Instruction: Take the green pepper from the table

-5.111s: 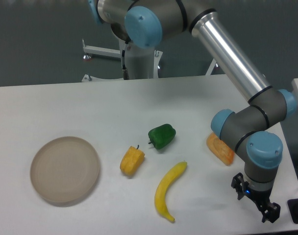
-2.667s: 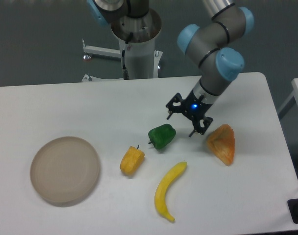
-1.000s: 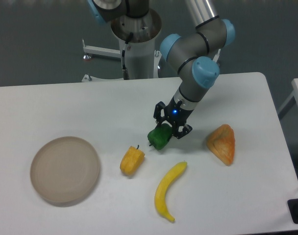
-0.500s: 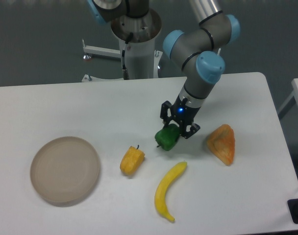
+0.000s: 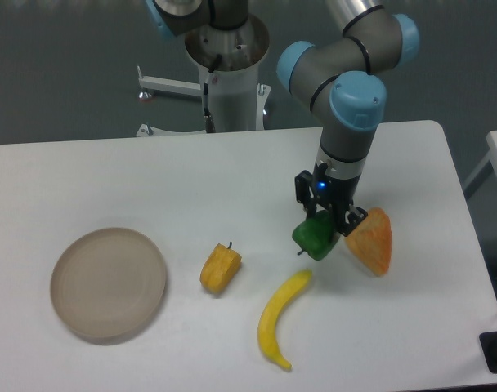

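Claw [image 5: 325, 219] grips green pepper [image 5: 315, 238] above table [image 5: 109, 175].

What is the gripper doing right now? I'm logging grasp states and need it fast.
Gripper: closed on the small glossy dark green bell pepper, fingers clamping its top.
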